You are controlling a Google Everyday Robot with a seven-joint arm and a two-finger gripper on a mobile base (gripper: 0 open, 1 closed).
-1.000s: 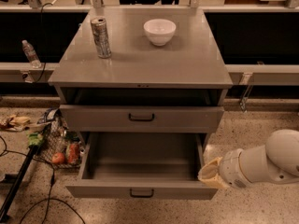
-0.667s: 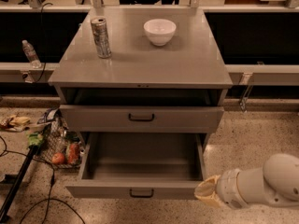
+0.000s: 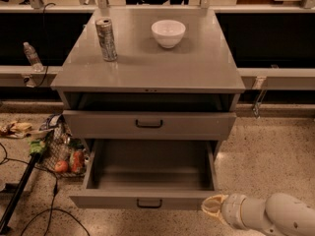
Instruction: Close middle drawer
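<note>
Beneath the upper drawer front point(image 3: 197, 124) of the grey cabinet point(image 3: 147, 70): middle drawer point(image 3: 150, 168), pulled far out, small black handle point(image 3: 149, 203) centred on its front. At that front's right end, low in view: gripper point(image 3: 214, 209), pale tip just beside the corner; fingers pressed together. On the cabinet top: can point(image 3: 106, 39), white bowl point(image 3: 168, 32), well apart.

Gripper point(image 3: 213, 208) by middle drawer's point(image 3: 108, 199) front-right corner
</note>
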